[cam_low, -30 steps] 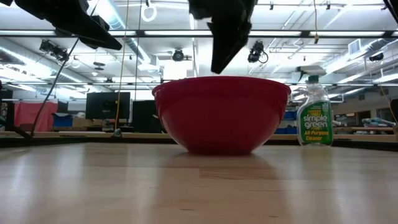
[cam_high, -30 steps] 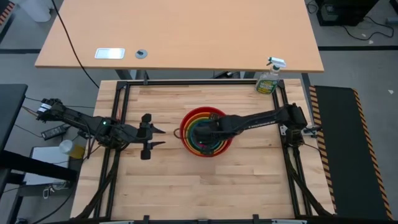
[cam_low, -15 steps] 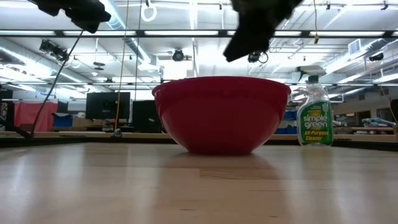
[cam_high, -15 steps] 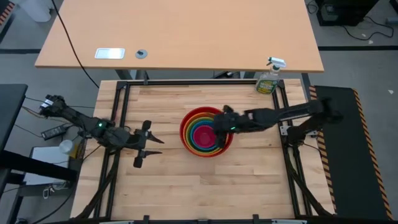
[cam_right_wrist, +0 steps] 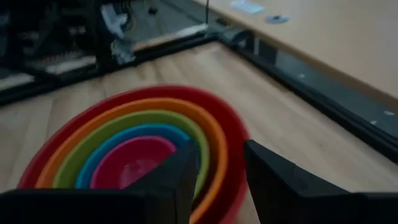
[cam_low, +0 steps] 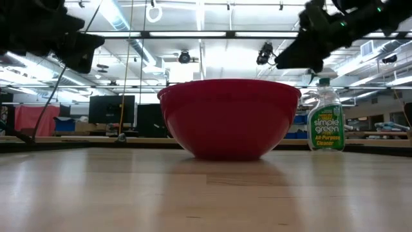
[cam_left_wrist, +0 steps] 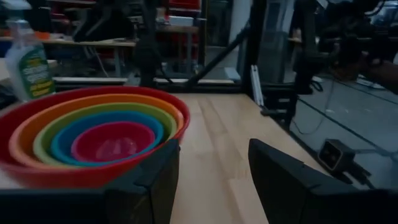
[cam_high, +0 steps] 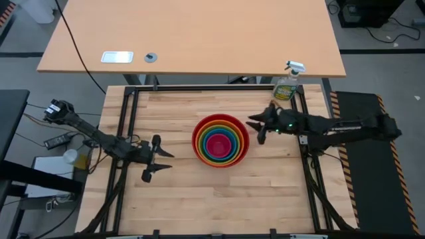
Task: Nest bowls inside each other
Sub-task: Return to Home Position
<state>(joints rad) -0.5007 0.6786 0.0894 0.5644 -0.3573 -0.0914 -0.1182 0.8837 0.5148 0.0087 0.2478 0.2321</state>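
Observation:
Five bowls sit nested one inside another at the table's middle: red (cam_high: 198, 131) outermost, then orange (cam_left_wrist: 37, 121), yellow-green (cam_right_wrist: 134, 118), blue (cam_left_wrist: 68, 127), and pink (cam_high: 220, 143) innermost. The red bowl (cam_low: 228, 119) stands on its base on the wood. My left gripper (cam_high: 169, 160) hangs open left of the stack, pointing level at it (cam_left_wrist: 211, 180). My right gripper (cam_high: 253, 131) hovers open just right of the red rim, tipped slightly down (cam_right_wrist: 221, 180). Neither has anything between its fingers.
A green spray bottle (cam_high: 287, 85) stands at the table's far right corner, behind my right arm. The black frame rails (cam_high: 129, 119) run along the table's sides. Bare wood lies in front of the bowls (cam_low: 206, 193).
My right gripper has drawn back from above the middle of the bowls toward the table's right edge, levelling out from a downward tilt; the pink bowl stays in the stack. My left gripper has sunk and slid a little toward the near-left, turning level.

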